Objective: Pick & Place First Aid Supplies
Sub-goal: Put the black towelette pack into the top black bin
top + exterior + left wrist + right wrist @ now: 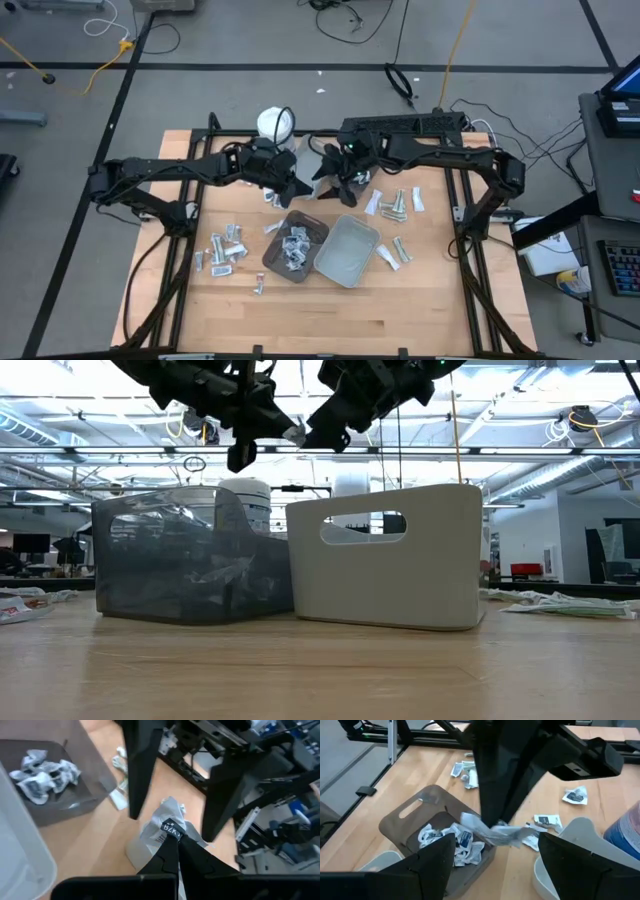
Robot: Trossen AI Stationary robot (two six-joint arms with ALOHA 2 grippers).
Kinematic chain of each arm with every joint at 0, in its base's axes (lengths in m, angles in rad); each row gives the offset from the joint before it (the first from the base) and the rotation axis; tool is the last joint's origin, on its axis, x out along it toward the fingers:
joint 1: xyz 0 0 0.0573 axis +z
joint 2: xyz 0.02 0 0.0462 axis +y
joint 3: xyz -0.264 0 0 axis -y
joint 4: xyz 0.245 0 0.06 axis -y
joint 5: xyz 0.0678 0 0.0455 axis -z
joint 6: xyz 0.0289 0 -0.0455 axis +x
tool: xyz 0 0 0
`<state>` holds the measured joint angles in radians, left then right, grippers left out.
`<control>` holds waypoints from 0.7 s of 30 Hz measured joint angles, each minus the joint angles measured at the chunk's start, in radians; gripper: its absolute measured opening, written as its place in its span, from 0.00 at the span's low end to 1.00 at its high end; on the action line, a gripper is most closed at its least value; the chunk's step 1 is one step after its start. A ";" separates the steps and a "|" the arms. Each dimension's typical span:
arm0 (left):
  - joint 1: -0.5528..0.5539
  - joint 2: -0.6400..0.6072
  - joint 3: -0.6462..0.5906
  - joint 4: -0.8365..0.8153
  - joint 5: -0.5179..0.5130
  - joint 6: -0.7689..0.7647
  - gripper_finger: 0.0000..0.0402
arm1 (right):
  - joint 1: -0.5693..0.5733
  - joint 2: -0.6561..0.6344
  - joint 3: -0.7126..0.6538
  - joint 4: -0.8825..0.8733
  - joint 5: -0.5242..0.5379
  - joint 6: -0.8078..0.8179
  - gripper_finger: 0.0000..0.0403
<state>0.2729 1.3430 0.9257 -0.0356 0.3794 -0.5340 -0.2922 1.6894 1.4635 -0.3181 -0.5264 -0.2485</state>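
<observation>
My left gripper (176,839) is shut on a crumpled silvery-white packet (495,831), one of the first aid supplies, high above the far part of the table (400,300). My right gripper (496,842) faces it open, a finger on either side of the packet and apart from it. Both grippers (300,188) (332,182) hang just beyond the brown tray (295,245). That tray holds several packets (445,840). More packets lie loose at the left (225,250) and right (395,205). My left gripper pinches the packet's near end (170,827) between its two fingertips. The rest of the packet sticks out ahead of the fingers toward my right gripper. It is lifted clear of the table and trays, crumpled and roughly level (295,432).
A light grey tray (347,250) stands right of the brown one. A white round tub (275,123) with a blue label sits at the far edge, behind my left gripper. Black frame rails (465,215) run along the table's sides. Bare wood lies at the near edge.
</observation>
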 joint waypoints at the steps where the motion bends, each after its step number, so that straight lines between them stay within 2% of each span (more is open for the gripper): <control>1: 0.000 0.000 0.000 0.002 0.010 -0.004 0.00 | 0.002 0.000 0.000 0.001 0.000 0.000 0.69; 5: 0.000 0.001 0.000 0.002 0.032 -0.026 0.00 | 0.019 0.002 0.000 0.000 -0.001 -0.018 0.68; 8: 0.000 0.001 0.000 0.003 0.037 -0.041 0.00 | 0.035 0.002 0.000 0.001 0.002 -0.034 0.62; 12: -0.002 0.001 0.000 0.005 0.049 -0.052 0.00 | 0.053 0.002 0.000 0.005 0.016 -0.051 0.46; 19: -0.001 0.000 0.000 0.000 0.047 -0.060 0.00 | 0.050 0.002 0.000 -0.008 0.034 -0.051 0.10; 21: -0.001 0.000 0.000 0.000 0.043 -0.063 0.01 | 0.049 0.002 0.000 -0.008 0.028 -0.051 0.03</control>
<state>0.2718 1.3434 0.9257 -0.0353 0.4219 -0.5972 -0.2428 1.6913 1.4639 -0.3264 -0.4984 -0.2996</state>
